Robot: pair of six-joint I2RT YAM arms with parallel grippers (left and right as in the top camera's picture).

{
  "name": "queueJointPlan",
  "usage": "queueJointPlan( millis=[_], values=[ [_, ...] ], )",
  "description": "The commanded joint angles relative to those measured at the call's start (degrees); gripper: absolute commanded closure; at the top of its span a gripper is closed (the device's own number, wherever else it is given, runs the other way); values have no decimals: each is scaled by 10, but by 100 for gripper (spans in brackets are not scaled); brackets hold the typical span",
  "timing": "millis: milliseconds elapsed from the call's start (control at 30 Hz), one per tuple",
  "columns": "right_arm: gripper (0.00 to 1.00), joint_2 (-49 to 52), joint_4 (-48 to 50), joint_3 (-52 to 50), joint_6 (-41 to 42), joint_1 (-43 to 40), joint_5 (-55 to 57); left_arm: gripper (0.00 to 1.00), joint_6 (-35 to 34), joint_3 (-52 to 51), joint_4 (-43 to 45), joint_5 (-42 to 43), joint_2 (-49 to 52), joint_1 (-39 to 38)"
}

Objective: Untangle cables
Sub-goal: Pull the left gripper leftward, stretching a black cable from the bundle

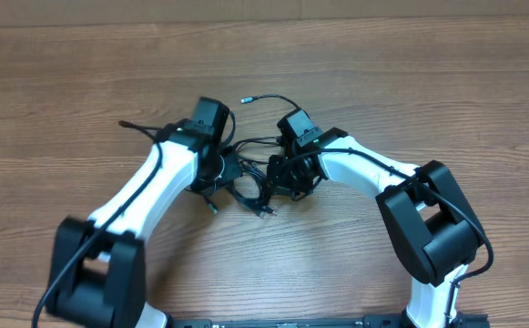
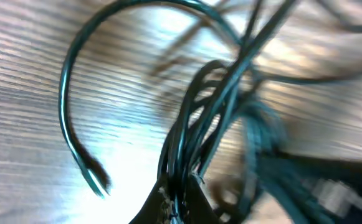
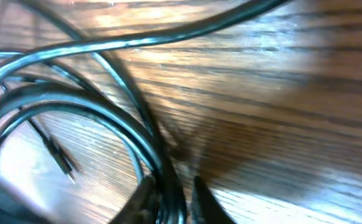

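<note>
The cables (image 1: 249, 185) lie as a black knot on the wooden table between my two arms. One loose plug end (image 1: 246, 98) curls out at the back, and another strand (image 1: 126, 124) runs off to the left. My left gripper (image 1: 225, 171) is at the knot's left side. In the left wrist view the left gripper (image 2: 179, 208) is shut on a bundle of cables (image 2: 213, 102) that fans upward from it. My right gripper (image 1: 282, 179) is at the knot's right side. In the right wrist view the right gripper (image 3: 173, 202) is pinched on looping cables (image 3: 109, 115).
The wooden table (image 1: 446, 100) stretches all round the knot. A thin plug tip (image 3: 60, 160) lies on the wood inside a loop. A free curved cable end (image 2: 95, 177) rests left of my left fingers. The arm bases stand at the near edge.
</note>
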Motion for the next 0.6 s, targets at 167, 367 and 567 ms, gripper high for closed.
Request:
queueJointPlan(
  millis=[167,367,567],
  values=[
    [96,6,-2,-4,-1,1,15,96,5,18,6,43,-113,3],
    [96,6,-2,-4,-1,1,15,96,5,18,31,51,-160,4],
    [96,6,-2,-4,-1,1,15,96,4,18,32,52,-166,4]
  ],
)
